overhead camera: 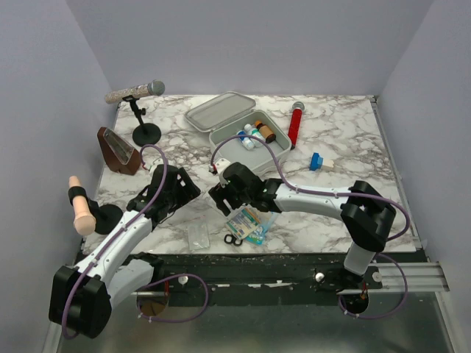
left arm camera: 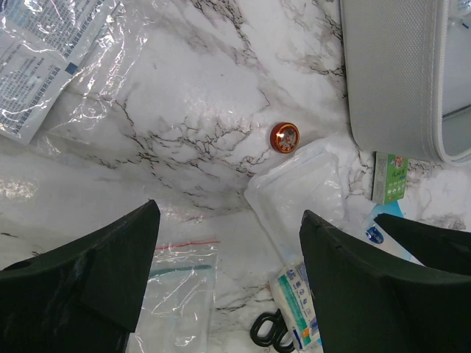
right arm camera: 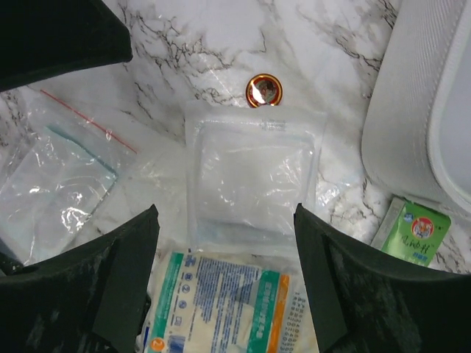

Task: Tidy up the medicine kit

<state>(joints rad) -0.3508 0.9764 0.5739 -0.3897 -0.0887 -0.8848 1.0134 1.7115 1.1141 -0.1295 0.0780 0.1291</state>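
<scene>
The medicine kit (overhead camera: 221, 137), a pale grey tin, stands open at the table's middle back with its lid (overhead camera: 219, 110) laid back and small bottles (overhead camera: 254, 134) inside. Its wall shows in the left wrist view (left arm camera: 390, 73) and the right wrist view (right arm camera: 405, 118). My left gripper (overhead camera: 180, 187) (left arm camera: 228, 287) is open and empty above a zip bag (left arm camera: 176, 294). My right gripper (overhead camera: 221, 193) (right arm camera: 224, 279) is open and empty over a clear pouch (right arm camera: 250, 184) and a printed gauze packet (right arm camera: 228, 309). A small round orange tin (right arm camera: 263, 90) (left arm camera: 285, 137) lies just beyond the pouch.
A green box (right arm camera: 413, 232) lies against the kit. Black scissors (overhead camera: 233, 240) and packets (overhead camera: 250, 223) lie near the front edge. A red cylinder (overhead camera: 296, 123) and a blue item (overhead camera: 316, 161) are right of the kit. A microphone stand (overhead camera: 146, 132) and a metronome (overhead camera: 118, 151) stand at the left.
</scene>
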